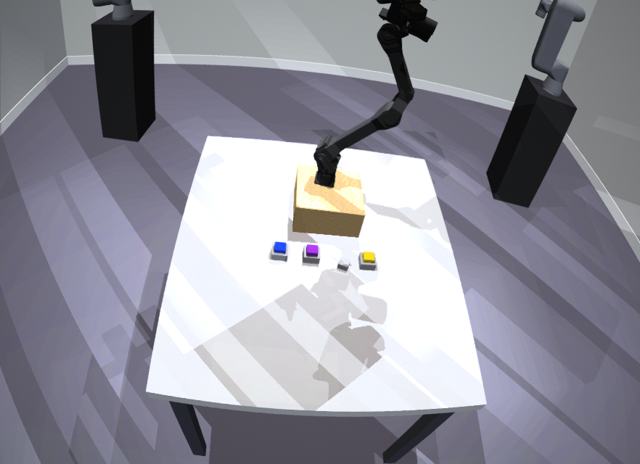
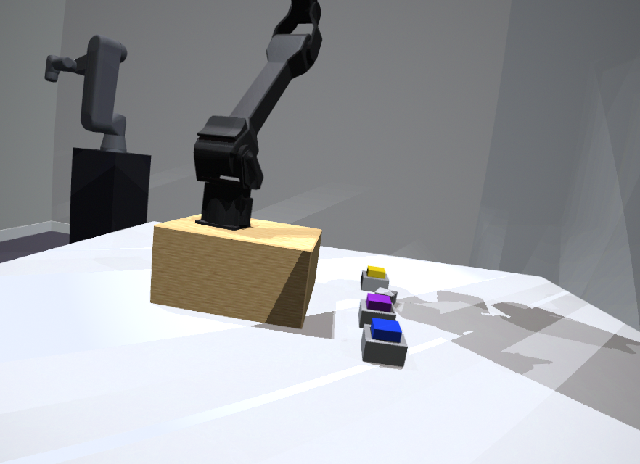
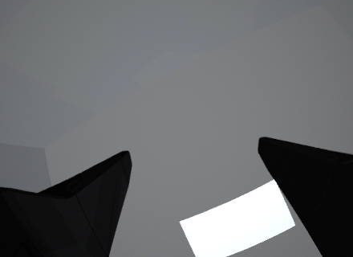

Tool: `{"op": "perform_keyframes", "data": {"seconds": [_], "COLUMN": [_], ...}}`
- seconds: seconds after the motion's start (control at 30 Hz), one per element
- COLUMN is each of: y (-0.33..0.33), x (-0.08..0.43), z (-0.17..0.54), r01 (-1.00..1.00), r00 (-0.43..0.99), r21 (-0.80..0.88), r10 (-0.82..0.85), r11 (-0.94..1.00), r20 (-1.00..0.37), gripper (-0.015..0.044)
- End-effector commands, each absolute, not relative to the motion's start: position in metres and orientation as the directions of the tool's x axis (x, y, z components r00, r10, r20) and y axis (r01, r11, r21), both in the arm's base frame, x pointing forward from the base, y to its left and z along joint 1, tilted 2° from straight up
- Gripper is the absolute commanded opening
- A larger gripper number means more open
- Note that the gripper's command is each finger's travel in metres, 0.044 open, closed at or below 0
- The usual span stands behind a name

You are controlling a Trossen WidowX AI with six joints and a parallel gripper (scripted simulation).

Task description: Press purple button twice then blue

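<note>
Far below the raised gripper (image 3: 195,162), whose fingers stand wide apart on nothing, sit the blue button (image 1: 279,246), the purple button (image 1: 311,249) and a yellow button (image 1: 368,256). Step one seems pending: descend onto purple.

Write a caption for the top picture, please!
Robot arm raised high above blue, purple and yellow buttons.

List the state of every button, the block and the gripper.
Blue button: up, unpressed.
Purple button: up, unpressed.
Yellow button: up, unpressed.
Block: on the table between purple and yellow, untouched.
Gripper: open, empty, raised high, pointing at the ceiling.
</note>
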State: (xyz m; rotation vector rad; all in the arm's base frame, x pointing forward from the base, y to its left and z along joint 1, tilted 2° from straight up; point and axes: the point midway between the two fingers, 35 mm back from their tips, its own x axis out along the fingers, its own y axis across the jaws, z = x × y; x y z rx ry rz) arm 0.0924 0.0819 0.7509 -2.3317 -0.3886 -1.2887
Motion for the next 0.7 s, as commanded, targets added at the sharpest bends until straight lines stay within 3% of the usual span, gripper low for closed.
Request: {"op": "perform_keyframes", "data": {"seconds": [0.0,0.1,0.37,0.67], "y": [0.08,0.052,-0.075,-0.203], "x": [0.092,0.081,0.079,0.154], "z": [0.751,0.753,0.73,0.639], "r01": [0.45,0.517,0.722,0.733], "r00": [0.523,0.499,0.488,0.64], "r21": [-0.249,-0.318,-0.554,-0.653], "r10": [0.027,-0.022,-0.264,-0.519], "r11": [-0.857,-0.795,-0.413,0.192], "r20": [0.852,0.867,0.832,0.566], "gripper": [0.04,0.04,0.04,0.04]}}
